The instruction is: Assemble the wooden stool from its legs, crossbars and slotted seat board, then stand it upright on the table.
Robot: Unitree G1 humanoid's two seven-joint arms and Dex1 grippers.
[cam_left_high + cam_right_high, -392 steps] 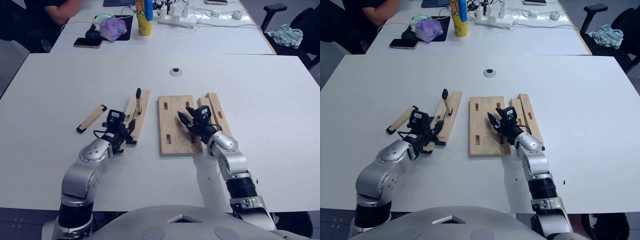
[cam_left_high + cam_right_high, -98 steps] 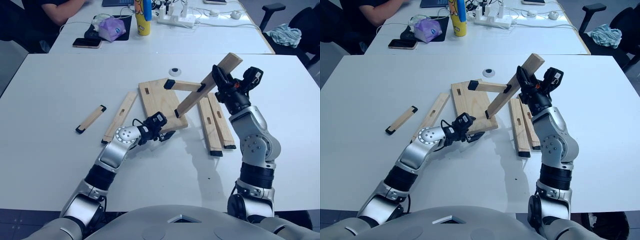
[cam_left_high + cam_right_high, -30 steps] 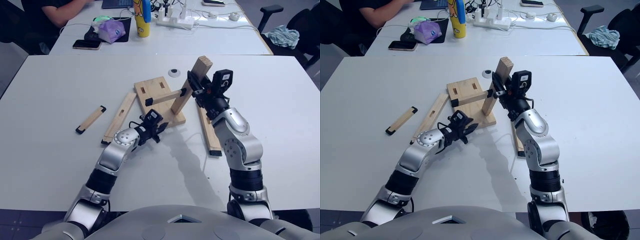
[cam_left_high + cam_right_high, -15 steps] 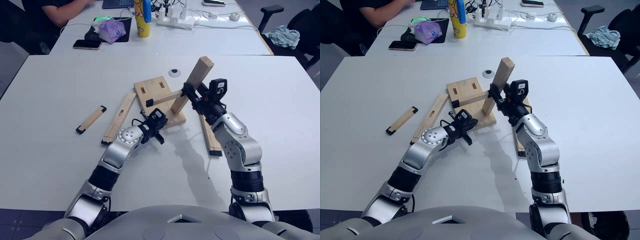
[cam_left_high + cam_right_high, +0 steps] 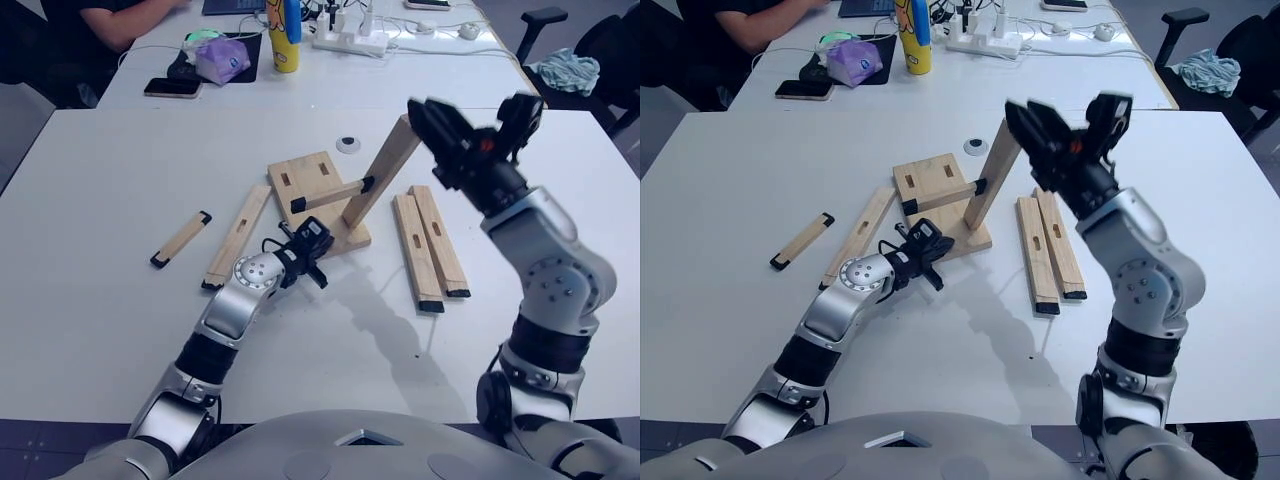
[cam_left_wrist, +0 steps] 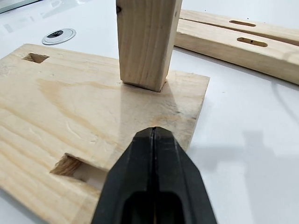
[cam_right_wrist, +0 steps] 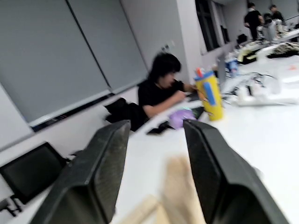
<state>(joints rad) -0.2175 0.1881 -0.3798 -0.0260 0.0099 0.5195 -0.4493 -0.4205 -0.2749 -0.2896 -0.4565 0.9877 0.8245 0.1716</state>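
The leg (image 5: 385,170) stands in a corner slot of the seat board (image 5: 310,180), but it leans. A crossbar (image 5: 330,194) juts from its side over the board. My right claw (image 7: 156,126) hangs part open by the leg's top end, gripping nothing. My left claw (image 6: 153,133) is pinched closed on nothing, its tip at the board's near edge.

To do this well, I judge I should pin the board flat with the left claw. With the right I should take the leg and press it straight down until it sits square, since a leaning leg may topple or pry the board up.

That one slot carries the leg, and the other slots I can see wait unfilled. Two slotted legs (image 5: 430,245) lie side by side on the desk (image 5: 120,170) right of the board. A long piece (image 5: 238,235) and a short crossbar (image 5: 180,238) lie to its left.
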